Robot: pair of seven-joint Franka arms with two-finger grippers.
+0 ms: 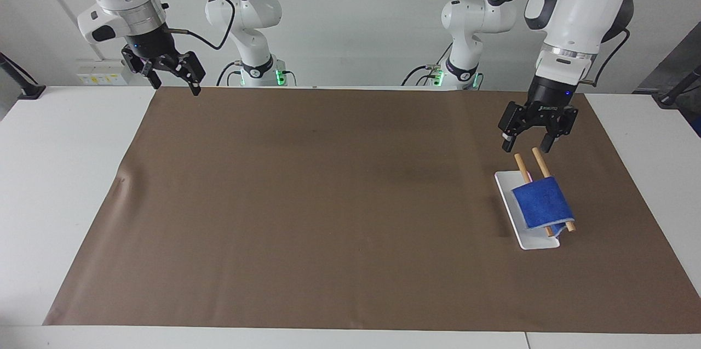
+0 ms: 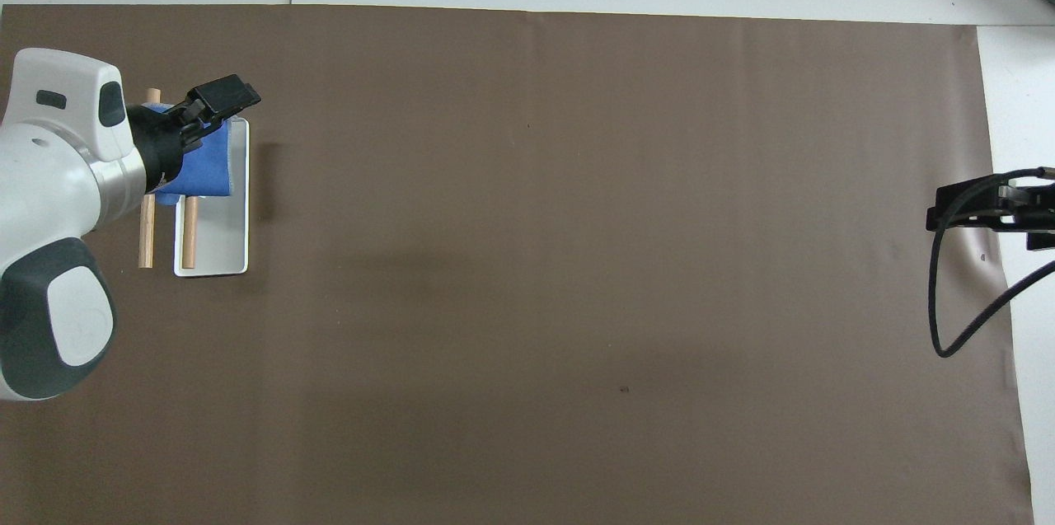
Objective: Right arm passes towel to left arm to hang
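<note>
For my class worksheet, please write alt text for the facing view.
A blue towel hangs over two wooden rods on a white tray. The open left gripper hovers above the rods; the open right gripper waits.

On my counter (image 1: 65,173) the table sheet (image 1: 328,201) covers the middle. At the left arm's end I see the rack base (image 1: 512,212) lying on the sheet, with two wooden rods (image 1: 539,161) above it. The towel (image 1: 542,204) hangs over both rods, at their end farther from the robots. My left tool (image 1: 530,143) is over the rods' farther ends, above the towel. My right tool (image 1: 174,76) waits over the sheet's edge at the right arm's end.
</note>
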